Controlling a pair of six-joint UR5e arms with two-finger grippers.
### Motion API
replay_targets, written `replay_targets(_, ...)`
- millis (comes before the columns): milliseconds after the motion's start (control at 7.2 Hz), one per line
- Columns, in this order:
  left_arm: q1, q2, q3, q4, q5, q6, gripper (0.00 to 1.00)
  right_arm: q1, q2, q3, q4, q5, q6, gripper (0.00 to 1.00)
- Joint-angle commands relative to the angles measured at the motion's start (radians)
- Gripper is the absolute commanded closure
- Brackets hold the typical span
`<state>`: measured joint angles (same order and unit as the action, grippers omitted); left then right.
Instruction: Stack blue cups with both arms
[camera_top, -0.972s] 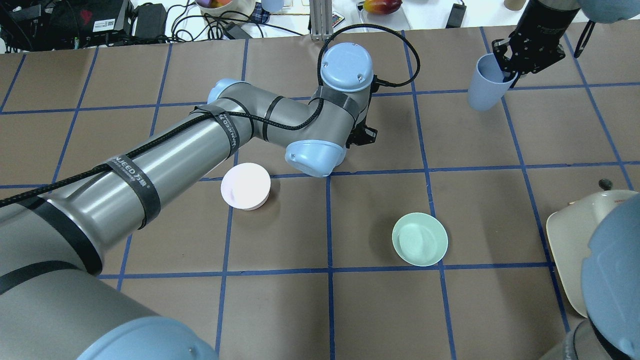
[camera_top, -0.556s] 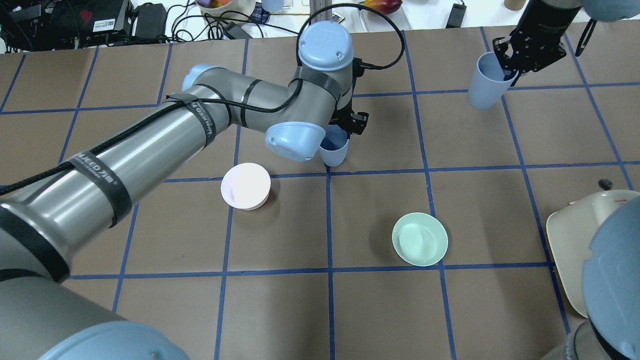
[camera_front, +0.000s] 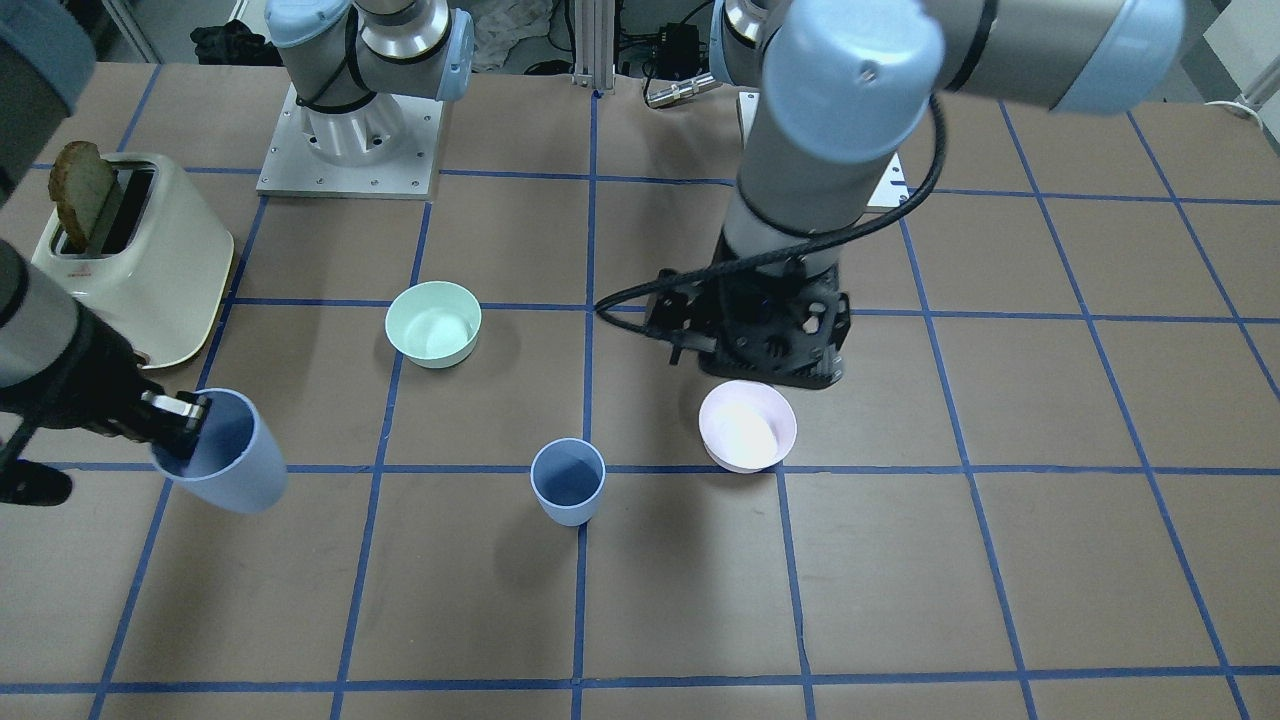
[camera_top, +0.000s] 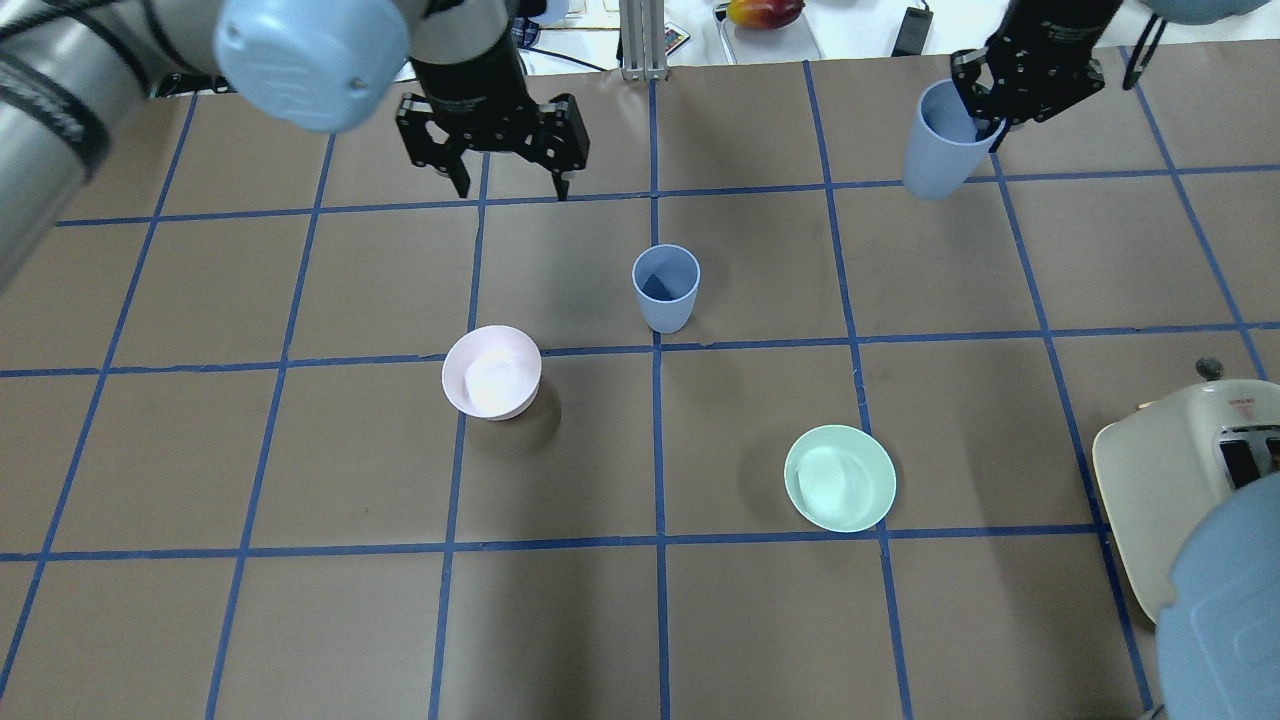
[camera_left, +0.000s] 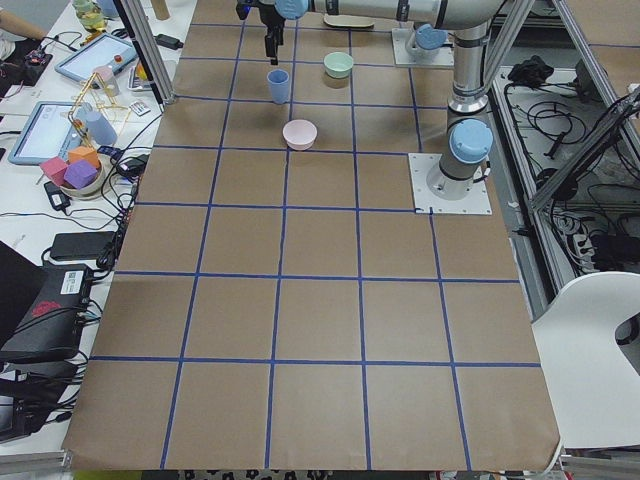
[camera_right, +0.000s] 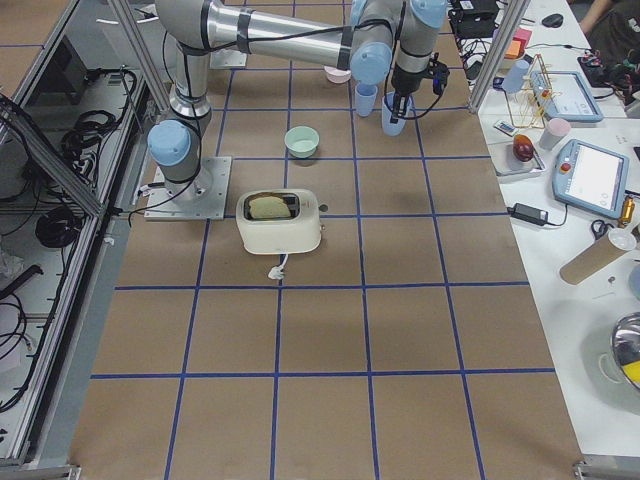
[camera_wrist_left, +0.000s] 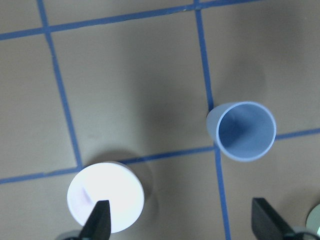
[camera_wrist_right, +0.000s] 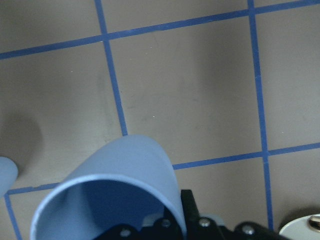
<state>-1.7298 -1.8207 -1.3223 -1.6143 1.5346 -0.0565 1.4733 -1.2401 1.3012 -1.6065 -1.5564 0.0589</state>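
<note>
- Your left gripper (camera_top: 512, 190) hangs with jaws spread wide, holding nothing, beyond the pink bowl (camera_top: 491, 371).
- Your right gripper (camera_top: 985, 125) pinches the rim of one cup (camera_top: 935, 165), which is tilted.
- The other cup (camera_top: 665, 290) stands upright mid-table, apart from both grippers.

— What's the desk (camera_left: 320, 320) like?
— Brown paper top, marked off by a blue tape grid (camera_left: 320, 279).
— And around it?
— White bench (camera_right: 585, 315) along the operators' edge, white chair (camera_left: 595, 350) off a robot-side corner, black cables (camera_left: 585, 125) beyond that edge.
</note>
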Motion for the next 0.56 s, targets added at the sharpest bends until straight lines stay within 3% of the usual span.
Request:
replay_targets(0, 0.094, 0.16, -0.078, -0.216, 0.004, 0.033, 0.0, 0.17, 0.001, 0.003, -0.006, 0.012, 0.209, 1.0)
replay_targets(139, 0.125, 0.214, -0.171, -0.194, 0.004, 0.07, 0.02, 0.239, 0.013, 0.007, -0.007, 0.012, 0.254, 1.0)
replay_targets(417, 0.142, 0.264, -0.306, 0.11, 0.019, 0.09, 0.0, 0.323, 0.039, 0.009, -0.013, 0.013, 0.334, 1.0)
